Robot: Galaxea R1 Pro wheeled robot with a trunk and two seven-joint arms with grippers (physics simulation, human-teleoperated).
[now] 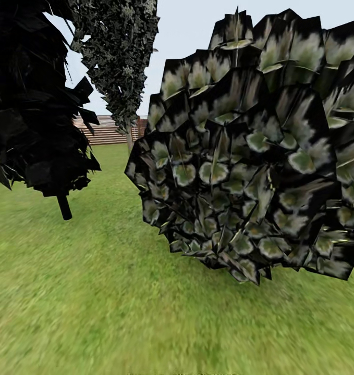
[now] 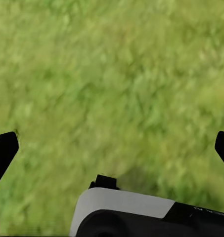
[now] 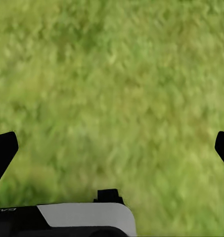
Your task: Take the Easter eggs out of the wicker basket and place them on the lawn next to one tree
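The Easter eggs and the wicker basket are out of view. Mottled green lawn (image 1: 109,291) stretches ahead of me in the head view. In the left wrist view my left gripper (image 2: 112,150) is open over bare grass, one dark fingertip (image 2: 3,150) at each side and nothing between them. My right gripper (image 3: 112,150) is open in the same way over the lawn (image 3: 112,74), its fingertips (image 3: 3,150) wide apart. At the back a tree (image 1: 119,57) with grey-green leaves hangs over a thin strip of trunk (image 1: 129,139).
A big round dark leafy bush (image 1: 249,151) stands close at the right. A slim-trunked tree with near-black foliage (image 1: 36,104) stands at the left, its trunk (image 1: 64,207) in the grass. Between them a grass lane runs to a brown slat fence (image 1: 106,133).
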